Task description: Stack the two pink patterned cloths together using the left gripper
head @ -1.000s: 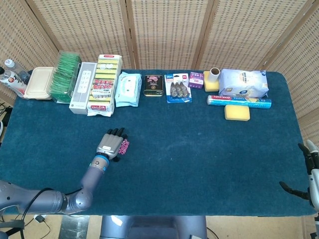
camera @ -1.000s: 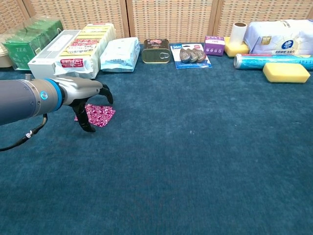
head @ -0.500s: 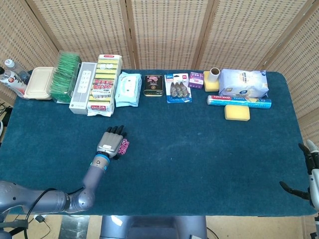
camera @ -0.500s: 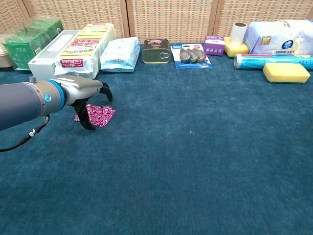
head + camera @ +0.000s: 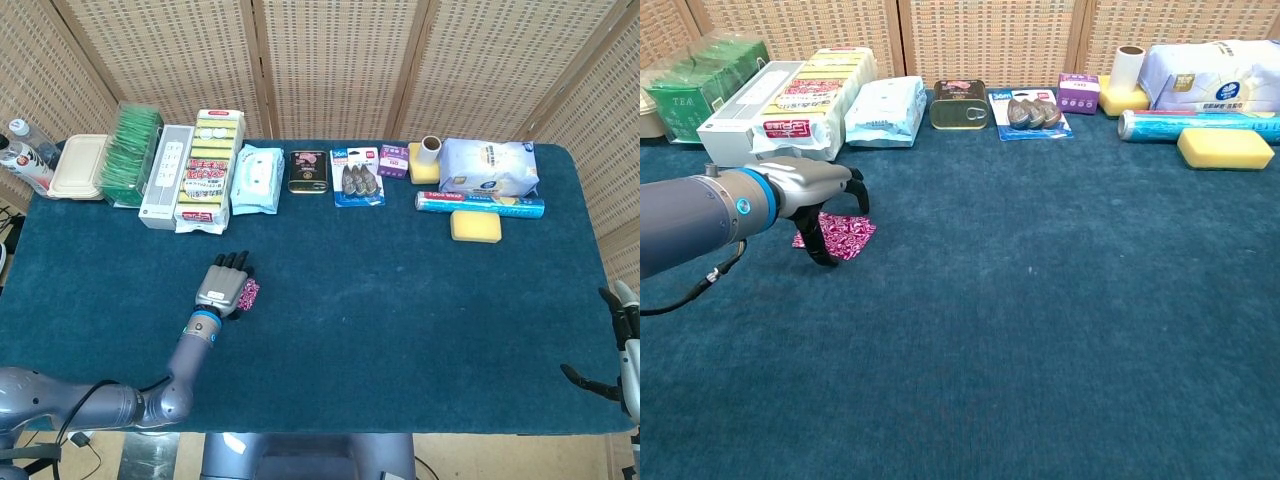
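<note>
Pink patterned cloths (image 5: 843, 235) are being shown as one flat patch on the worktop (image 5: 1040, 320), apparently already stacked, under the left robot hand (image 5: 820, 200), fingers spread and grasping nothing.

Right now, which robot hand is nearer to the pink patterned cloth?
Left. The left robot hand is arched over the pink patterned cloth; the right robot hand sits far off at the table's opposite edge.

The left hand (image 5: 818, 200) hangs palm down with fingers apart, while the right hand (image 5: 622, 345) sits at the frame's edge.
</note>
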Tool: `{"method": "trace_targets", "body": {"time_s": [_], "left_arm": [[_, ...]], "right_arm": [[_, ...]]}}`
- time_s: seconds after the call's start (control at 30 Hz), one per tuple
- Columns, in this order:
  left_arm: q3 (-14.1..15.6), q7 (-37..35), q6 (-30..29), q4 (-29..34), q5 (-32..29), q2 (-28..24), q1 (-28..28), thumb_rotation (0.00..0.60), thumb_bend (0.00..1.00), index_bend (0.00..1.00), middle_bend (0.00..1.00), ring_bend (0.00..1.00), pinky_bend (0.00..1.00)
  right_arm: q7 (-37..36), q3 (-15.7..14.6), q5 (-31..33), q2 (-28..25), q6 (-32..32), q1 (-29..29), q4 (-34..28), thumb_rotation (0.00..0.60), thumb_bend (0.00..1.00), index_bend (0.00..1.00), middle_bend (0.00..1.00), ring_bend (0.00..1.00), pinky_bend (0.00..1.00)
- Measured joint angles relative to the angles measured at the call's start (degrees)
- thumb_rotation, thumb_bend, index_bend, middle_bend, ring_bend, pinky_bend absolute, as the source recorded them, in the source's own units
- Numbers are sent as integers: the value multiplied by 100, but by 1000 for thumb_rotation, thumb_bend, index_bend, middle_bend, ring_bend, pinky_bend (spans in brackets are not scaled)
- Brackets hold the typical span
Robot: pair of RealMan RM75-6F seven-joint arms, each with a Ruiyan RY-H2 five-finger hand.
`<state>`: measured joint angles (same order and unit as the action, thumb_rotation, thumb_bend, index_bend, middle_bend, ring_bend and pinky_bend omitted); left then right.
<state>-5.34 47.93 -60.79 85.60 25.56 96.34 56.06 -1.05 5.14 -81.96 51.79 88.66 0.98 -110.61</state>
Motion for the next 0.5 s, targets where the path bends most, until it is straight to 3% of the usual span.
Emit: {"method": "trace_targets", "body": {"time_s": [0.5], "left_arm": [[-55, 86, -95, -76, 102, 66, -88, 600, 272, 335, 0, 3, 72]], "right_arm": [[2, 0, 8, 2, -9, -2, -4, 600, 0, 0, 0, 0, 0]]}}
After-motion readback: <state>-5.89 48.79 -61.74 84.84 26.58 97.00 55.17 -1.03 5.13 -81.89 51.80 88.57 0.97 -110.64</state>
